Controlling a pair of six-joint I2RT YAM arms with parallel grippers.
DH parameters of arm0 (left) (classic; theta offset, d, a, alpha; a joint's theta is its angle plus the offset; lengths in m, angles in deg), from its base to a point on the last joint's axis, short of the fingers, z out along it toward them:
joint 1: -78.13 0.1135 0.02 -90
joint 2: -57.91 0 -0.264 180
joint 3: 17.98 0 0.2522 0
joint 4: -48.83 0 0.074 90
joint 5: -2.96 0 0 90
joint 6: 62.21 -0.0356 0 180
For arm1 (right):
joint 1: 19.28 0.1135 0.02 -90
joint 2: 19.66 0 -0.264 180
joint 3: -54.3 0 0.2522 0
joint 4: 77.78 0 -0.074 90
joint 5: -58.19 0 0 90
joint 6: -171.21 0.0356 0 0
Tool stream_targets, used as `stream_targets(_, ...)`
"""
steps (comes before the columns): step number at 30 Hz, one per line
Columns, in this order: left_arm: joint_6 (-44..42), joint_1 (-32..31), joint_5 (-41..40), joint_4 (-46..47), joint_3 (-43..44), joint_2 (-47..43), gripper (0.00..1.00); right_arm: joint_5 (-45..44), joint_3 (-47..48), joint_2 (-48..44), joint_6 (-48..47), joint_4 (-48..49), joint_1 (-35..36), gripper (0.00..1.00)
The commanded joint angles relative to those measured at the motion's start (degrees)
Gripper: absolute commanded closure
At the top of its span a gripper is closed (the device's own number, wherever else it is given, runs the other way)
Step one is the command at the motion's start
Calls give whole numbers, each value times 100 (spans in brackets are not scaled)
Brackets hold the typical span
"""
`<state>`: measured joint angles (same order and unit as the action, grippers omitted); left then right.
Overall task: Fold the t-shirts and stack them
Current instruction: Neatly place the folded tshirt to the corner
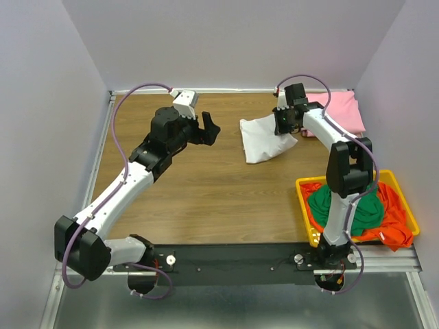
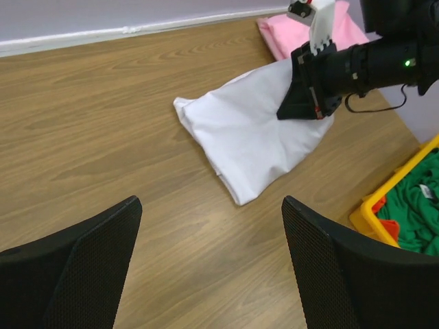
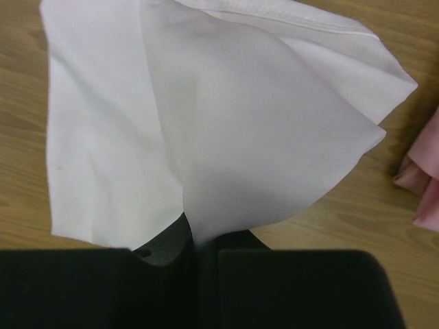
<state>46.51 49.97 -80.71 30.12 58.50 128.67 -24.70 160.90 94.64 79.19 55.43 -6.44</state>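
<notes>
A soft, plain white t-shirt (image 1: pixel 264 140) is laid on the far right part of the brown wood-grain tabletop (image 1: pixel 206 199), partly folded into a rough wedge with its point toward the near edge. Its far right corner is gripped by the right tool (image 1: pixel 287 123), whose two black fingers are closed almost fully on a pinched fold of the cloth. In the right wrist view the white t-shirt (image 3: pixel 206 123) is seen fanning out from the narrow slit between those fingers (image 3: pixel 164 247), and the rest of it is spread flat on the wood beyond.

The left tool (image 1: pixel 209 130) is held above the tabletop to the left of the white t-shirt, apart from it. Its jaws are spread wide and nothing is held between them. In the left wrist view its two black textured fingers (image 2: pixel 103 253) frame bare wood, with the white t-shirt (image 2: pixel 247 137) and the right tool (image 2: pixel 309 96) beyond.

A folded pink cloth t-shirt (image 1: pixel 341 110) is placed in the far right corner, just beside the white one. Near the right arm's base, a yellow plastic basket (image 1: pixel 396 184) is filled with a crumpled green t-shirt (image 1: pixel 368 209) and an orange t-shirt (image 1: pixel 396 223), the orange cloth spilling over the rim.
</notes>
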Motion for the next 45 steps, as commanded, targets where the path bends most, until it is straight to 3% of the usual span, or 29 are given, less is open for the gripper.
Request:
stream_targets(1,-167,118,298,-243,-322,69,9,-939,515,391,-606,-546,-1,100)
stream_targets(14,-325,338,176,-217,-427,157,9,-2302,1903,989,-1511,-731,-150,100)
stream_targets(22,-334,443,255,-226,-427,280,9,-2329,2668,1050,-1792,-731,-343,100)
stream_targets(45,-316,531,273,-261,-436,412,9,-2136,3654,857,-2188,-1144,-976,99)
